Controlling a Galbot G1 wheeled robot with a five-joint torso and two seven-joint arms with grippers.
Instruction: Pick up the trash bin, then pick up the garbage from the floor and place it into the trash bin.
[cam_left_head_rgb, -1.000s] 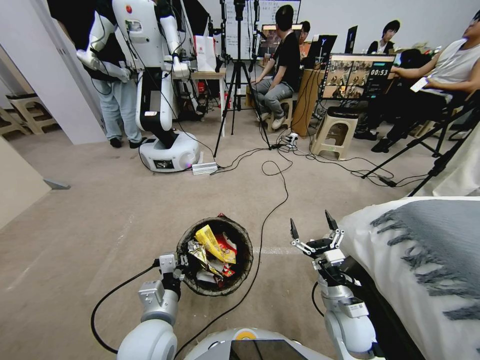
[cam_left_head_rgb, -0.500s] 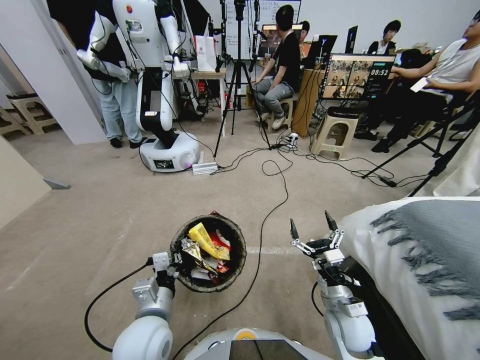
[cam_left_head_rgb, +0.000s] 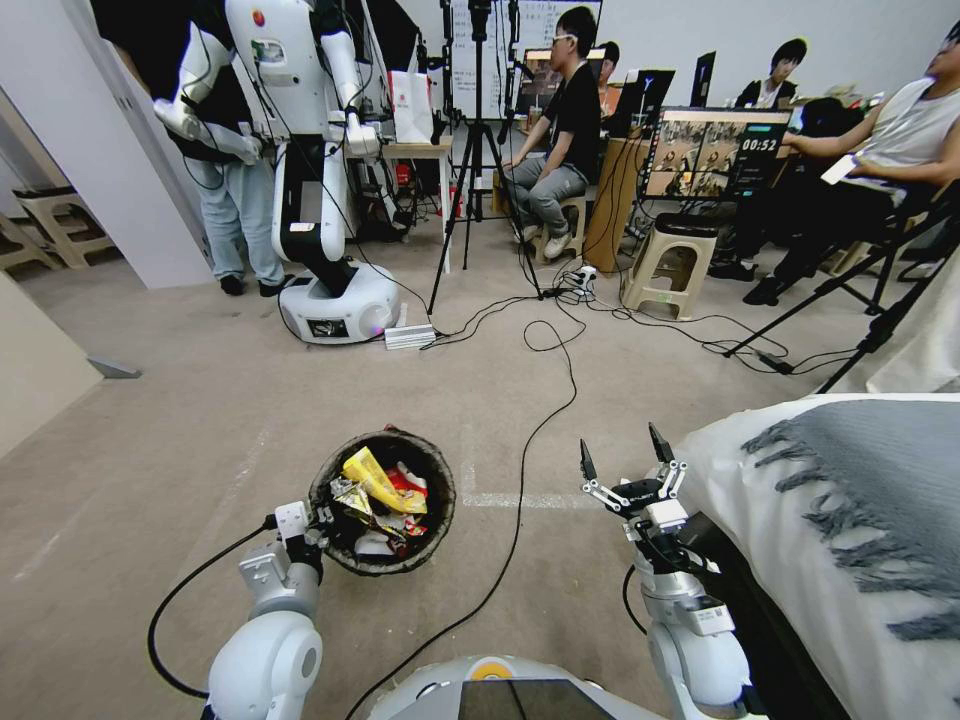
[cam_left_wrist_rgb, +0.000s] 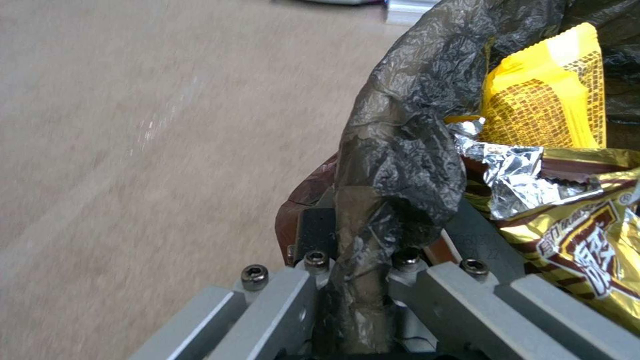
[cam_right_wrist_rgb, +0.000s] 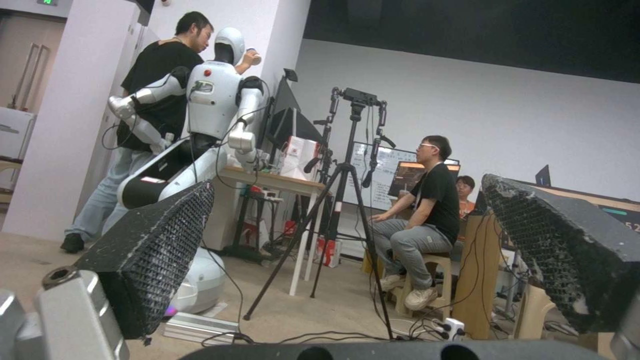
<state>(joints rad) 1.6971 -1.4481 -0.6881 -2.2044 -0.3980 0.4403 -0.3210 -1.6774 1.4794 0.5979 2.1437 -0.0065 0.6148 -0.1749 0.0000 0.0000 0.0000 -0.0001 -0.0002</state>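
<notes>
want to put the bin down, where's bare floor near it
Bare carpet lies to the robot's left of the trash bin, which the left gripper holds by the rim, out to the beige panel. Crowded: the black cable runs along its right, then the open right gripper and the bed.

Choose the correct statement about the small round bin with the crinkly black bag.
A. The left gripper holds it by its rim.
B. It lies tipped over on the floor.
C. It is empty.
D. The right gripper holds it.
A: the left gripper has its jaws shut on the bag-covered rim of the small round bin, which holds the wrappers.
</notes>
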